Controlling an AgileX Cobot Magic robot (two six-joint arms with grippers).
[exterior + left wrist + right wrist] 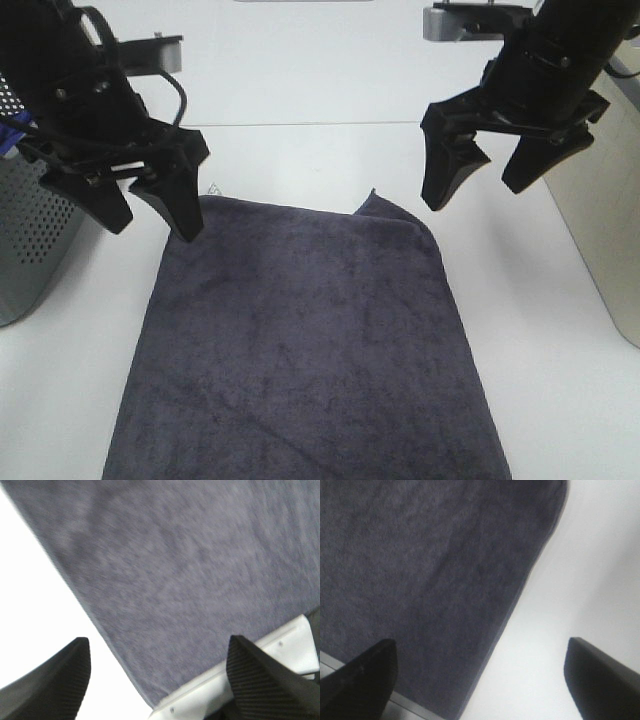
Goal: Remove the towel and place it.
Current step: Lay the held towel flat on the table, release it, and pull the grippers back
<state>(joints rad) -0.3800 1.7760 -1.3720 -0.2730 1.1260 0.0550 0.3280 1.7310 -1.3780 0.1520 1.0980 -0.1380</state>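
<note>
The dark charcoal towel [300,350] lies flat and folded on the white table, reaching from the middle to the front edge, with a small corner poking out at its far side. My left gripper [150,215] hangs open above the towel's far left corner, nothing between its fingers. My right gripper [487,185] hangs open above and just right of the far right corner, also empty. The left wrist view shows the towel [190,565] below open fingers [260,680]. The right wrist view shows the towel's [420,570] right edge between spread fingers [605,680].
A perforated grey metal basket [30,230] stands at the left edge, with something blue at its rim. A beige container [605,230] stands at the right edge. The white table [310,160] runs on behind the towel.
</note>
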